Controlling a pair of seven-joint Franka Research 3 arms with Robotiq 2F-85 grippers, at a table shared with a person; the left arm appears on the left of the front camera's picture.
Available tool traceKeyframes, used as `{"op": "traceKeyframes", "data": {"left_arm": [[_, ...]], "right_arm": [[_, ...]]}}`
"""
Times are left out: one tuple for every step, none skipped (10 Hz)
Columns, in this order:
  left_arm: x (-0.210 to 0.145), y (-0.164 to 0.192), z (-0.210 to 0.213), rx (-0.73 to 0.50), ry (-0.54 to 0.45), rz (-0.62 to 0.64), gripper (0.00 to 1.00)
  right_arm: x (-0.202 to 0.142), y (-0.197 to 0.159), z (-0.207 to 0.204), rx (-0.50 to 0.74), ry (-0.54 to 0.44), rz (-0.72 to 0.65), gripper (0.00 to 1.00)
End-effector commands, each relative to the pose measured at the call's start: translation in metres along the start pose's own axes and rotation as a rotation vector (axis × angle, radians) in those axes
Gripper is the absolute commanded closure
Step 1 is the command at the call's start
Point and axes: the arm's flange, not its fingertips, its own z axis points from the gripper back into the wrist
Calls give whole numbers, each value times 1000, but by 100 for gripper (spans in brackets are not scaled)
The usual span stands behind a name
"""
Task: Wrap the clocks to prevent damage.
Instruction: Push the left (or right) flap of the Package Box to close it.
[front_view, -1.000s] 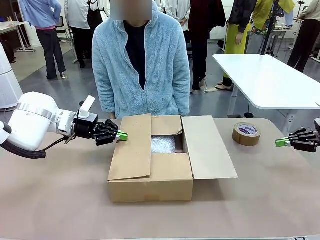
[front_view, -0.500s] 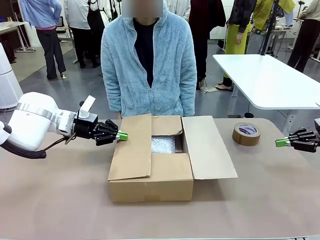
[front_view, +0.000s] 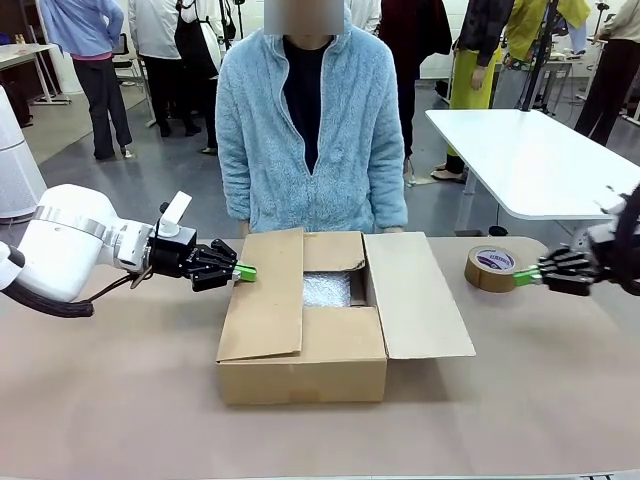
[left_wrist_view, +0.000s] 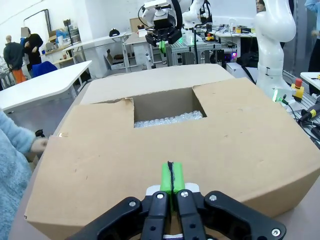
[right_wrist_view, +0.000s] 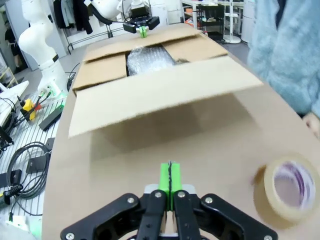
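Holding my left gripper (front_view: 245, 271) pinched shut, I have the two green pads pressed flat together with nothing between them. Their tips sit at the outer edge of the left flap of the cardboard box (front_view: 300, 350), up toward the far corner; I cannot tell whether they actually touch the cardboard. From my left wrist camera the pads point across the flap toward the opening.

The box stands in the middle of the table (front_view: 120, 400). Its left flap is folded in over the top, the near part of the top is covered too, and the right flap lies spread outward to my right. Through the gap left in the middle of the top I see the clocks (front_view: 327, 289), a whitish bubble-wrap bundle lying down inside the box, below the flaps.

My right gripper (front_view: 527, 276) is likewise closed on nothing, pads together. It hangs low over the table to the right of the box, tips just beside the brown tape roll (front_view: 492, 268), which lies flat on the table, apart from the box.

A person (front_view: 310, 140) in a light blue fleece stands at the far edge of the table, behind the box.
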Motion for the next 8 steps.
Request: {"op": "traceKeyframes", "data": {"left_arm": [[-1, -1, 0, 1, 2, -7, 99], [-1, -1, 0, 1, 2, -7, 99], [-1, -1, 0, 1, 2, -7, 99], [-1, -1, 0, 1, 2, -7, 99], [-1, -1, 0, 1, 2, -7, 99], [-1, -1, 0, 1, 2, -7, 99], [-1, -1, 0, 1, 2, -7, 99], [-1, -1, 0, 1, 2, -7, 99]], "right_arm": [[15, 8, -42, -24, 24, 65, 99], [23, -8, -55, -54, 28, 73, 99], [17, -14, -67, -62, 47, 64, 99], [8, -17, -77, -81, 71, 66, 99], [6, -27, -82, -106, 92, 77, 99], [2, -32, -87, -129, 114, 90, 99], [-3, -32, -91, -113, 128, 91, 99], [-8, -34, -95, -95, 136, 96, 99]]}}
